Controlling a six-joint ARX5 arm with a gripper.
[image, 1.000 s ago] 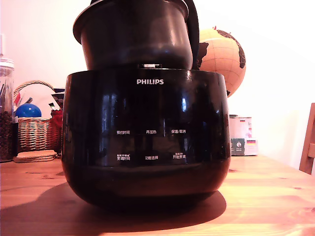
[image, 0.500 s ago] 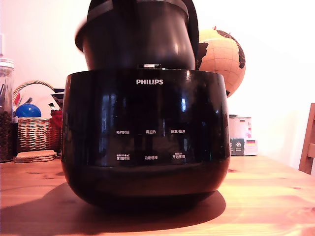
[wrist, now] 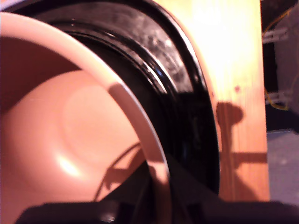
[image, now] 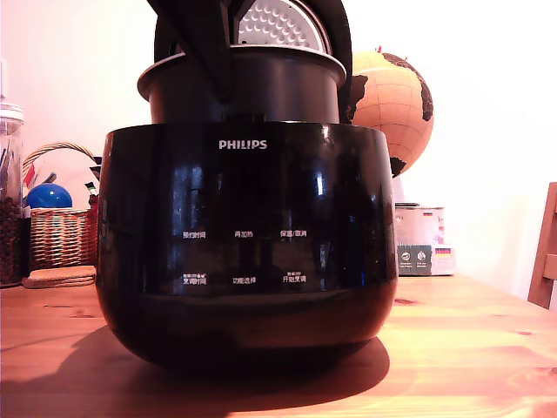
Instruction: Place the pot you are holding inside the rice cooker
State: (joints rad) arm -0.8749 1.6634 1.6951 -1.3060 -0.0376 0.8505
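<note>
So the gripper (wrist: 156, 189) has its 2 fingers pinching the pot's (image: 252, 87) rim, 1 inside and 1 outside. The pot sits partway down in the rice cooker (image: 244, 252), top part sticking out above the body. Lid's (image: 277, 24) up behind it, all on the wooden table (image: 470, 348).

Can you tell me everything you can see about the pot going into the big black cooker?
The pot is round, matte black outside with a flared rim, and pale and smooth inside, as the wrist view shows. It sits upright, partly lowered into the open top of the rice cooker, its upper part and rim still above the cooker's edge. The gripper is clamped on its rim, one finger inside, one outside. Behind it stands the cooker's raised lid with its dimpled silver plate.
</note>
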